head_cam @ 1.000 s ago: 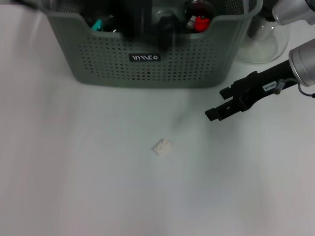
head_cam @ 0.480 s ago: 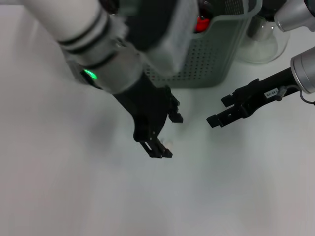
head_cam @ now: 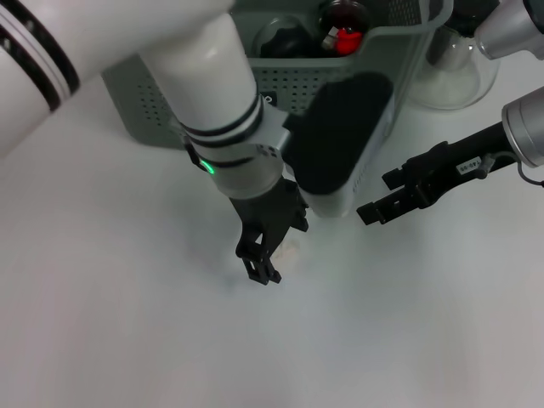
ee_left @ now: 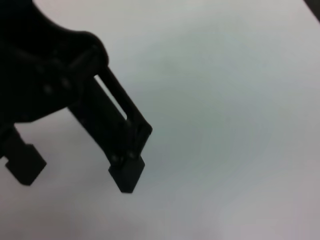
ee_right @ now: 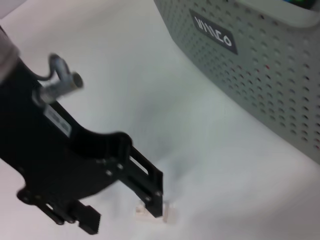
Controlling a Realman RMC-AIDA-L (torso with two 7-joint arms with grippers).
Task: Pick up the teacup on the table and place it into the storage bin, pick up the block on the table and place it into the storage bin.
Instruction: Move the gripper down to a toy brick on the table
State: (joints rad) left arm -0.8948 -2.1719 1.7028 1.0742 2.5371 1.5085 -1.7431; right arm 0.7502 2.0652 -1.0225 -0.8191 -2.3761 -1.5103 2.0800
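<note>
The block (head_cam: 291,250) is a small white piece on the table in front of the storage bin (head_cam: 153,102), mostly hidden by my left gripper (head_cam: 276,245). That gripper points down with its fingers spread on either side of the block, and nothing is held. In the left wrist view the left gripper (ee_left: 75,172) is open over bare table. My right gripper (head_cam: 382,196) hovers open to the right of the block. In the right wrist view the block (ee_right: 170,215) peeks out past one of the right gripper's (ee_right: 122,212) fingers. I cannot pick out the teacup.
The grey-green bin (ee_right: 260,65) stands at the back and holds dark items and a red-topped one (head_cam: 344,38). A clear glass teapot (head_cam: 450,72) sits to its right. My bulky left arm (head_cam: 212,110) crosses in front of the bin.
My left arm has come down to the block. The right gripper has hardly moved.
</note>
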